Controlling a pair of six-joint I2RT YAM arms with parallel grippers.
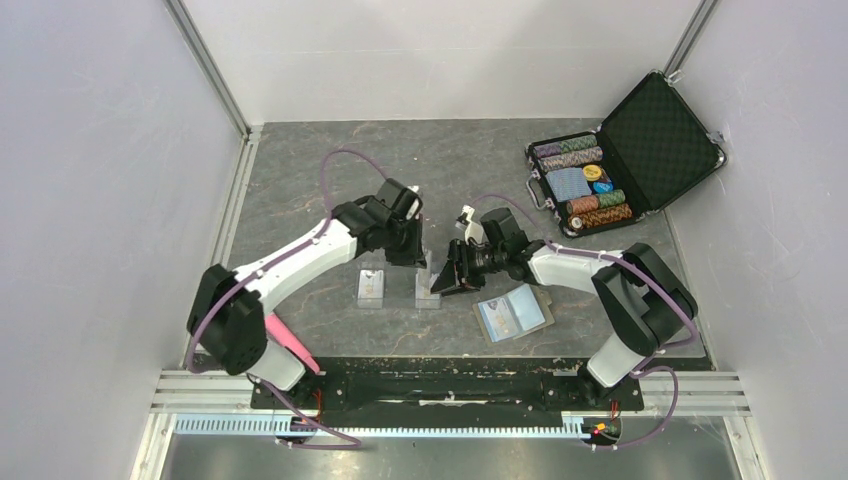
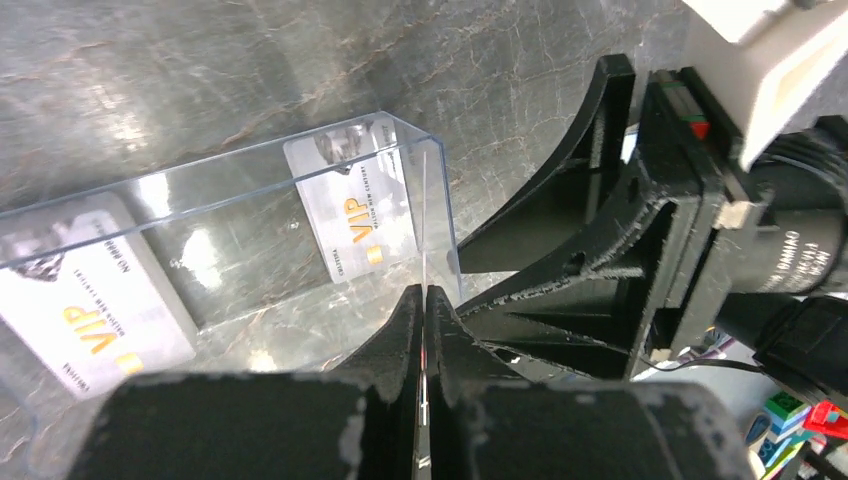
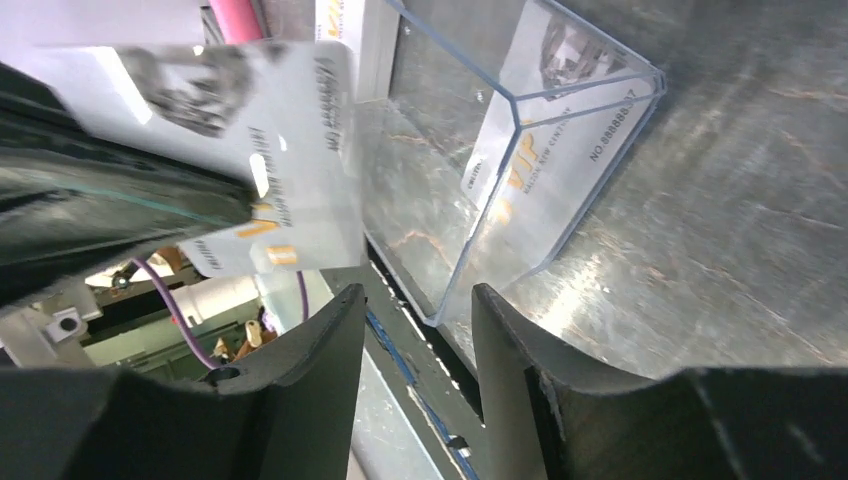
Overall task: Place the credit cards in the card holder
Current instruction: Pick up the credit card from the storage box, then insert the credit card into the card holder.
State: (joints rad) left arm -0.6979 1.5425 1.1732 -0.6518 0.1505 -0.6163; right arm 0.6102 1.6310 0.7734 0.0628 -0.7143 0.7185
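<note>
My left gripper (image 1: 418,262) (image 2: 424,300) is shut on a whitish credit card, seen edge-on as a thin line (image 2: 424,220) in its wrist view. The right wrist view shows that card's face with orange marks (image 3: 290,170), held upright above the table. My right gripper (image 1: 445,278) (image 3: 415,300) is open and empty, close beside the held card and facing it. The card holder (image 1: 513,313) lies open on the table to the right of the grippers, pale blue inside up. Another VIP card (image 2: 360,210) (image 3: 560,150) sits in a clear case.
One long clear plastic case stands just below the grippers. A further VIP card (image 2: 90,305) lies at the left. An open black poker-chip case (image 1: 620,150) is at the back right. A pink tool (image 1: 290,345) lies near the left arm's base.
</note>
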